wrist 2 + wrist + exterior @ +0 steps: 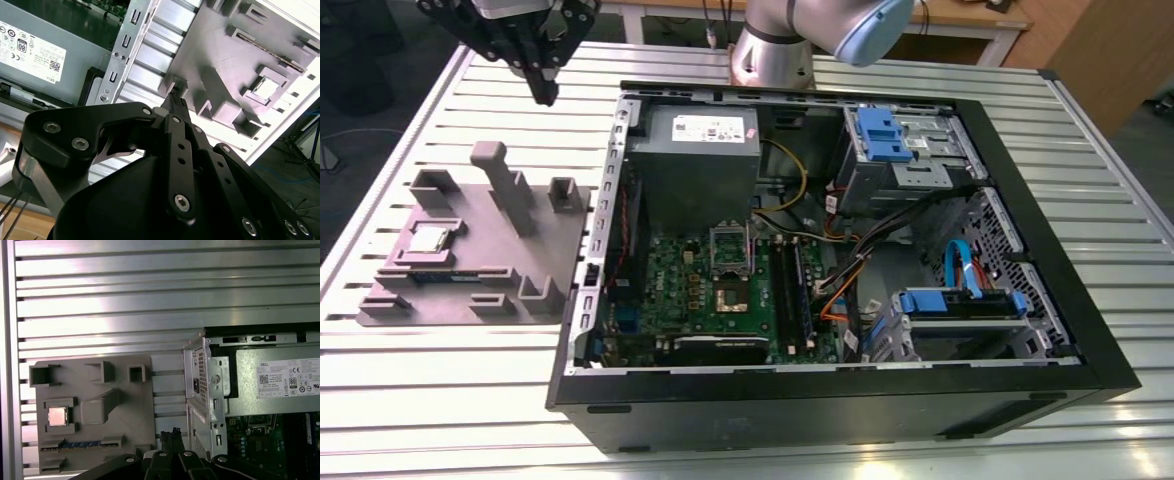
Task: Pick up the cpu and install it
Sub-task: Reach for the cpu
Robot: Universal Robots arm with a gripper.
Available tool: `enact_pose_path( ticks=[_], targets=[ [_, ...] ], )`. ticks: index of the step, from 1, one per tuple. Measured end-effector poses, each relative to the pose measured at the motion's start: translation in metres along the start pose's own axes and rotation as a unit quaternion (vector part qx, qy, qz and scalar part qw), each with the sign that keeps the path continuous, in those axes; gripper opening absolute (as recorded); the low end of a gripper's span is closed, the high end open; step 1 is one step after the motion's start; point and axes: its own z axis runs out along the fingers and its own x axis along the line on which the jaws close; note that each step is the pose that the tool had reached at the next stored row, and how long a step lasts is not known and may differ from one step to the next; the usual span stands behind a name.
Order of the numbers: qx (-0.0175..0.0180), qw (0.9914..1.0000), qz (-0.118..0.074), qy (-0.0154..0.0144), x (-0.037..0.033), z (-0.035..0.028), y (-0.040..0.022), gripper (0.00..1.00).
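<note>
Fingers [175, 107] closed together to a narrow tip, no gap seen between them, nothing held and nothing touched. Two fingers counted in the first wrist view.

Gripper [544, 92] hangs in the air over the slatted metal table [454, 400]. It is just off the back corner of the computer case [854, 410] and beyond the far edge of the grey fixture [520, 250]. Both wrist views look down past its tip [170, 434].

One cpu [427, 238], silver top up, lying flat in a square recess of the fixture, on the exterior view's left. Well apart from the gripper. It also shows in the first wrist view [56, 416] and the second wrist view [265, 88].

One fixture, lying on the table just beside the case. One blue-green strip [80, 444] lies in a slot of it near the cpu.

One case, side panel off, lying open. Inside:
- one green motherboard [680, 290]
- one socket [728, 297] on the motherboard, bare
- one grey box with a white label [700, 150]
- two blue-fronted bays [881, 135], [961, 300]
</note>
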Motion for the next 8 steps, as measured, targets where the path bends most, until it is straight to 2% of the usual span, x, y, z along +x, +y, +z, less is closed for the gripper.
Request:
enact_pose_path(
  ticks=[8],
  targets=[
    [0.0000,1.00000,0.000,0.0000,0.0021,-0.0001,-0.0001,0.10]
  ],
)
